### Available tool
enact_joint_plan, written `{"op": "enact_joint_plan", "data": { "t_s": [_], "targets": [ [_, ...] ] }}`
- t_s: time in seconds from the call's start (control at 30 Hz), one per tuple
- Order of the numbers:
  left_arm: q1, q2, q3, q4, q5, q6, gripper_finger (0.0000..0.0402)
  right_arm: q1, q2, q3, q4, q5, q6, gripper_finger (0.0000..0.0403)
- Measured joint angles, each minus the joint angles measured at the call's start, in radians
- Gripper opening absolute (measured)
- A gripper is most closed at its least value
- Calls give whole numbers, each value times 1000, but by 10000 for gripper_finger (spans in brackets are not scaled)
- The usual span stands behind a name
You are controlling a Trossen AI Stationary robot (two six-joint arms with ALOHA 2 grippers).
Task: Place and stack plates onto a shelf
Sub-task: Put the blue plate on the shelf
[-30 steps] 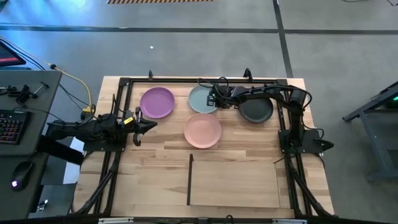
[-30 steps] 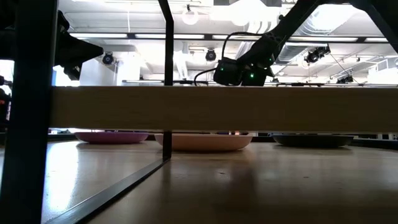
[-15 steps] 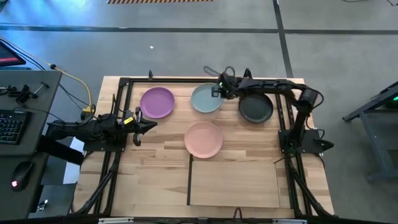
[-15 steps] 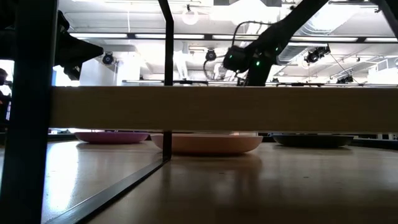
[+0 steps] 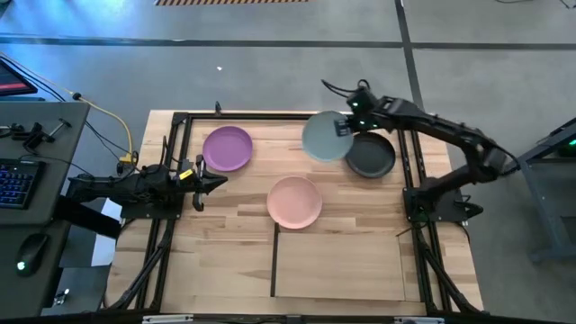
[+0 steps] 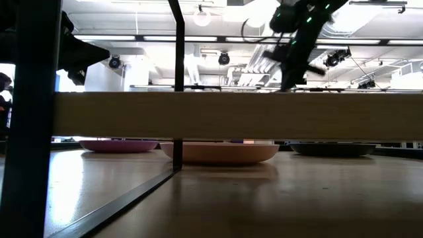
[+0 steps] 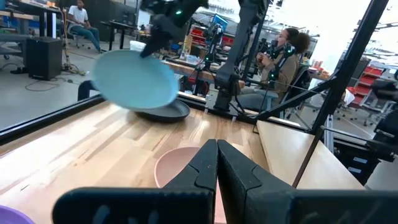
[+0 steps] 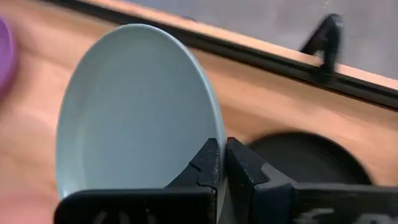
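The pale blue-green plate (image 5: 324,137) is in the air at the table's far side, partly over the black plate (image 5: 373,159), with my right gripper (image 5: 347,127) shut on it. The purple plate (image 5: 227,148) lies on the table at the far left. The pink plate (image 5: 294,201) lies at the middle. The shelf (image 5: 342,261) lies flat at the near side, its dark edge strip (image 5: 274,261) on its left. My left gripper (image 5: 212,181) waits shut at the table's left; in the left wrist view its fingertips (image 7: 216,149) meet. My right gripper pinches the pale blue-green plate's rim (image 8: 210,124) between its two fingers, one on the upper face and one on the underside. The fingers come from the table's right side. The plate is lifted clear and tilted, as the left wrist view (image 7: 134,78) shows.
A dark metal frame (image 5: 180,121) runs around the tabletop, with uprights at both sides. The shelf's front edge (image 6: 231,116) fills the low view as a wide pale band. People sit in the room beyond the table (image 7: 283,53).
My right gripper has risen with the pale blue-green plate and gone toward the table's right edge. The plate has come off the table, tilted, and now hangs partly over the black plate. The pink plate has slid a little toward the near edge.
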State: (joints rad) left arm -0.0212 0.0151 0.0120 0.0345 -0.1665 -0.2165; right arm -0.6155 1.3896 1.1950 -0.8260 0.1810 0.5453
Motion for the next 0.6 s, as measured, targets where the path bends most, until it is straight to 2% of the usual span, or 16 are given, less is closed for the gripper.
{"op": "enact_joint_plan", "data": {
  "t_s": [0.1,0.3,0.43,0.5,0.6],
  "targets": [
    [0,0,0,0,0,0,0,0,-88,0,-108,-22,-67,0],
    [0,0,0,0,0,0,0,7,-280,0,-203,-153,-134,0],
    [0,0,0,0,0,0,0,40,-382,-8,-274,-163,-123,0],
    [0,0,0,0,0,0,0,78,-442,-73,-251,-170,-85,0],
    [0,0,0,0,0,0,0,157,-543,-250,-133,-214,44,0]
  ]
}}
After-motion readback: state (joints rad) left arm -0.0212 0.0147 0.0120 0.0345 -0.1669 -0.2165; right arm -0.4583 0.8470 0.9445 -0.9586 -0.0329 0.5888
